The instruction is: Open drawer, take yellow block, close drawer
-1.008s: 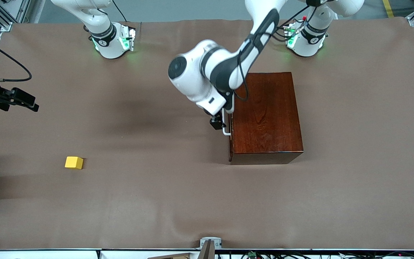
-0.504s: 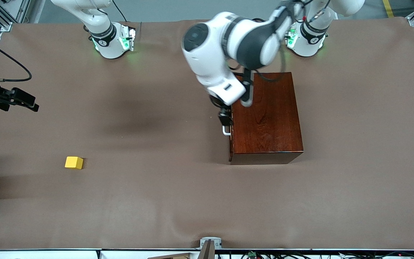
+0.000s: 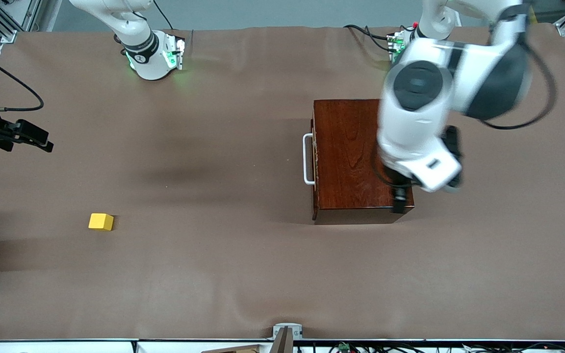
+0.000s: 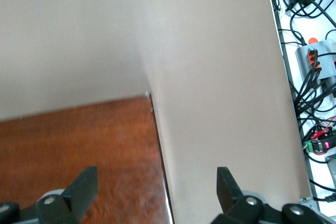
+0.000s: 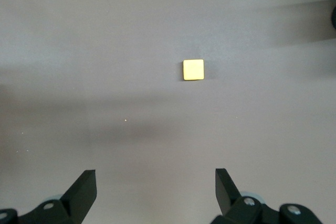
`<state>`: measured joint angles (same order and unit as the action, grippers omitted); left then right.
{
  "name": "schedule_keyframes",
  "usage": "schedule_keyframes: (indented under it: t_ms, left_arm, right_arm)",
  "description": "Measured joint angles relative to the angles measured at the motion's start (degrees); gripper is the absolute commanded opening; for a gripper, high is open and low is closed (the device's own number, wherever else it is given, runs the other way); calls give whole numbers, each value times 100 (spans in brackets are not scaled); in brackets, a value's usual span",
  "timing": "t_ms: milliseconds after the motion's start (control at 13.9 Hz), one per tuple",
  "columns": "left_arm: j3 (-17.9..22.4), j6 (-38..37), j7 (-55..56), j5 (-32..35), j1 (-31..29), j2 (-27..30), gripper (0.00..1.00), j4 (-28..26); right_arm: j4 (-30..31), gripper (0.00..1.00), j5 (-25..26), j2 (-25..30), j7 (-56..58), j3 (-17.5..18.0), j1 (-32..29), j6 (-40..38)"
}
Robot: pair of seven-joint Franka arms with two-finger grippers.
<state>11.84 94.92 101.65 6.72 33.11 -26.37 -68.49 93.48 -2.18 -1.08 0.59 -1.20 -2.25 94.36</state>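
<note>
- The left gripper [image 4: 157, 192] hangs with its two black fingers [image 4: 84, 184] spread wide and nothing between them, over the corner of the glossy dark reddish-brown wooden box [image 3: 361, 157] right of centre in the front view; there the blurred white arm covers most of that gripper.
- The right gripper [image 5: 156, 192] waits at the middle of that view's left edge, half cut off; its jaws stand wide and empty.
- The drawer [image 3: 314, 162] sits pushed in, only its thin dark front edge and white U-shaped bar handle [image 3: 306, 159] showing; its inside is hidden.
- The small bright yellow block [image 3: 101, 221] lies on the brown table cloth [image 3: 214, 269] at lower left of the front view, well apart from the box.
</note>
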Motion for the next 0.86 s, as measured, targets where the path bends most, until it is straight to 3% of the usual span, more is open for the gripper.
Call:
schedule_keyframes:
  t_ms: [360,864]
  left_arm:
    - [-6,-3,-2004,-361,-1028,420,100,-363]
    - [-9,-35,-4792,-531,-1892,1889,100,-1761]
  right_arm:
    - [0,100,0,0,0,2,1,0]
    - [0,100,0,0,0,2,1,1]
